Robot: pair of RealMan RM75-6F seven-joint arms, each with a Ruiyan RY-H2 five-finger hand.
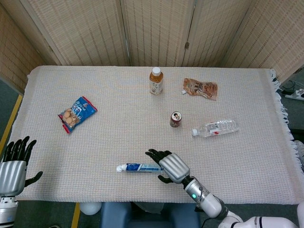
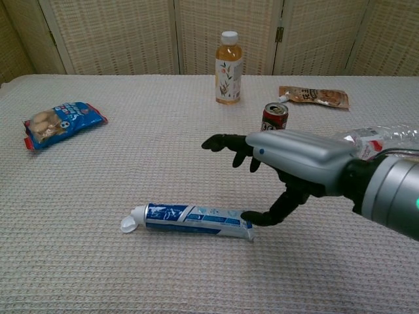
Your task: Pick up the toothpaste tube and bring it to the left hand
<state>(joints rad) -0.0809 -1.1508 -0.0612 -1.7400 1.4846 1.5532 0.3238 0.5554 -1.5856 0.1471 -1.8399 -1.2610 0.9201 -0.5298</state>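
My right hand [image 2: 294, 160] is over the near part of the table [image 1: 118, 128], fingers [image 2: 222, 142] spread and empty, palm down above the crimped end of the toothpaste tube [image 2: 193, 219]; thumb tip sits at that end of the tube, cannot tell if it touches; nothing gripped. Tube lies flat on the cloth near the front edge, cap end pointing toward my left, cap flipped open. My left hand [image 1: 14, 164] is over the near left corner of the table, fingers apart and holding nothing; shows in the head view only.

Further back: clear water bottle [image 1: 214, 128] lying on its side to my right, partly hidden behind my right hand in the chest view; red can [image 1: 175, 119] upright just beside its cap end; blue snack bag [image 1: 77, 113] flat on the left side, well apart from the rest. Farthest: tea bottle [image 1: 156, 81] upright with a white cap near the back middle; brown pouch [image 1: 200, 88] flat to its right; woven screen panels [image 1: 152, 28] behind the table.
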